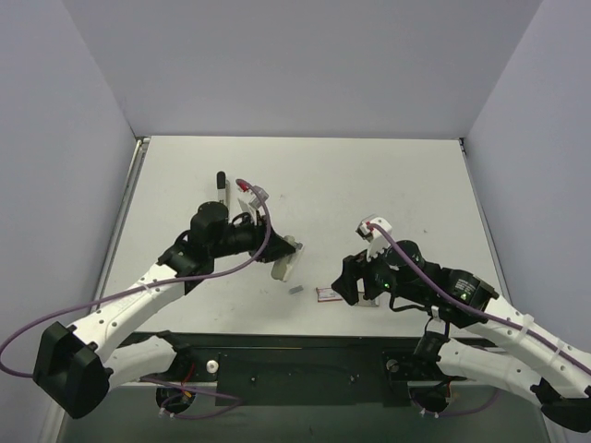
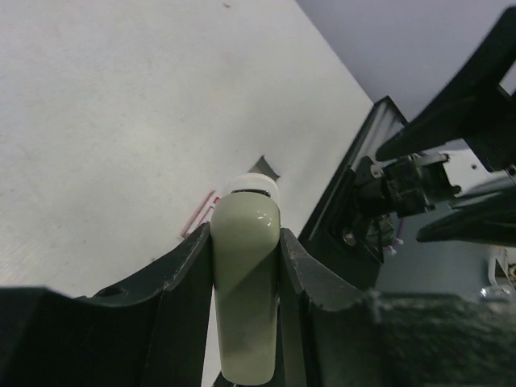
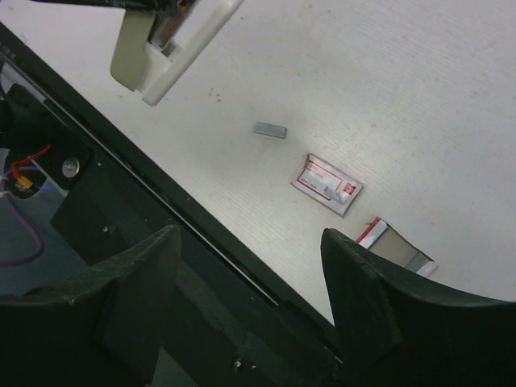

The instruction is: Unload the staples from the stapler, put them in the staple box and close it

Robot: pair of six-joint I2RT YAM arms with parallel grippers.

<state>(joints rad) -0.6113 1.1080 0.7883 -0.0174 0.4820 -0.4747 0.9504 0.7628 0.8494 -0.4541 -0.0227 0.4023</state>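
Observation:
My left gripper is shut on a pale cream stapler, gripped across its body between both fingers. The right wrist view shows the stapler hanging above the table, its top hinged open with metal inside. A tiny grey strip of staples lies loose on the table, below the stapler's end. My right gripper hovers open over the table's near edge, holding nothing, to the right of the strip.
A red-pink and white box lies flat near the front edge, with a small clear-silver box just right of it. A slim black-topped object stands at the back left. The black base frame borders the front.

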